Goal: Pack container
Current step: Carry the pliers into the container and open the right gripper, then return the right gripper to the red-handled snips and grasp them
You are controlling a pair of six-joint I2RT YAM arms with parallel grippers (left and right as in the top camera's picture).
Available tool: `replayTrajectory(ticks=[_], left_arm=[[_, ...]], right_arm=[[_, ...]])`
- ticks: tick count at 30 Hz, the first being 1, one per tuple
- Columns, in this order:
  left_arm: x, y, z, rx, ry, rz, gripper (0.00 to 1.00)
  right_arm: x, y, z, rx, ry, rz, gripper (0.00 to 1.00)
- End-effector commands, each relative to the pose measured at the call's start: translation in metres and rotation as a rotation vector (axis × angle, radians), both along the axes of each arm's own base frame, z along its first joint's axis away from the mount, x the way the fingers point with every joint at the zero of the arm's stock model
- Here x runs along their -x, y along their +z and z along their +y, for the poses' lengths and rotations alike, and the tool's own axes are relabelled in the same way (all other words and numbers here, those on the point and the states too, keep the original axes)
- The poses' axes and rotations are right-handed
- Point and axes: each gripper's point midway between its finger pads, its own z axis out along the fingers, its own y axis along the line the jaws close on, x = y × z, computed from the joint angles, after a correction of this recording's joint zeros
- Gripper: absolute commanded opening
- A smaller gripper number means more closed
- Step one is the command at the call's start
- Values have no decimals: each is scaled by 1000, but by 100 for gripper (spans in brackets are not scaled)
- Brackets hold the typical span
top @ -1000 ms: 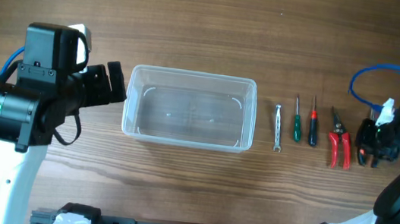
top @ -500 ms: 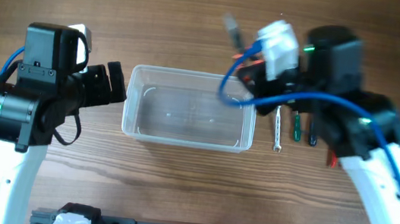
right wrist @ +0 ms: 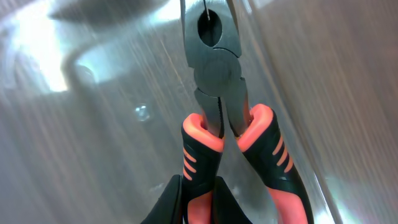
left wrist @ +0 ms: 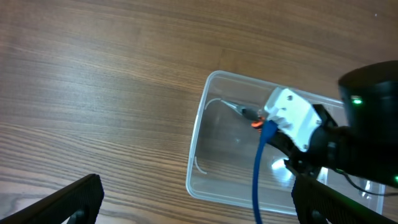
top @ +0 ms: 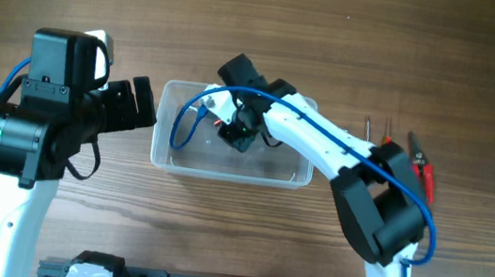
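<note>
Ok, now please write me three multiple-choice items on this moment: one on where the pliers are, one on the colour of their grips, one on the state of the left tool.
1. Where are the pliers? A) inside the container, held by the right tool; B) on the table, left of the container; C) on the table, right of the container.
2. What colour are their grips? A) blue; B) orange and black; C) green.
3. How is the left tool? A) open, empty; B) shut on the pliers; C) shut on the container's rim.
Answers: 1 A, the right wrist view shows them gripped over clear plastic. 2 B, same view. 3 A, its fingers stand wide apart in the left wrist view.
</note>
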Motion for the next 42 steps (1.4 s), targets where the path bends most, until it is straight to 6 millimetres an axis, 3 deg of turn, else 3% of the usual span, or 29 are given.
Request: replayTrajectory(ticks=[1,5,6,7,10,12,13,14,16,17,18,20,21,23,24,27,28,31,35,39,42], left_arm=[[0,5,-1,6,-16,-17,100],[0,5,-1,6,-16,-17,100],[0,5,-1,6,-16,-17,100],[0,5,-1,6,-16,-17,100],[0,5,-1,6,-16,-17,100],[0,5,-1,6,-16,-17,100],[0,5,-1,6,-16,-17,100],[0,5,-1,6,-16,-17,100],[0,5,-1,6,-16,-17,100],[0,5,-1,6,-16,-17,100],[0,5,-1,6,-16,-17,100],[0,5,-1,6,-16,-17,100],[0,5,-1,6,-16,-17,100],[0,5,-1,6,-16,-17,100],[0,5,-1,6,-16,-17,100],[0,5,-1,6,-16,-17,100],[0,5,-1,6,-16,-17,100],[0,5,-1,6,-16,-17,100],[0,5,-1,6,-16,-17,100],[0,5,-1,6,-16,-17,100],[0,5,-1,6,-16,-17,100]], right_arm=[[-10,3,11,-14,126,-87,4],[-17,5,14,-21,133,-125,4],[-17,5,14,-21,134,-125,13],[-17,5,14,-23,122,-120,47],[-15,12,11,-32,37,-90,48],[-21,50,13,-101,-82,-116,46],[-23,103,13,-178,-107,-190,51],[-26,143,5,-211,-152,-275,52],[-32,225,-32,-238,-275,-487,59],[-34,263,-62,-238,-373,-594,61],[-34,308,-108,-232,-513,-722,61],[-24,354,-189,-211,-707,-838,67],[-19,361,-238,-198,-855,-839,70],[-12,348,-308,-140,-1098,-783,72],[-9,329,-341,-122,-1221,-711,72],[-11,258,-392,-90,-1378,-488,72],[-11,221,-404,-47,-1414,-389,72],[-8,129,-413,71,-1436,-150,66],[-7,51,-413,207,-1351,61,66],[9,-3,-409,305,-1254,234,62],[14,-16,-401,285,-1240,305,60]])
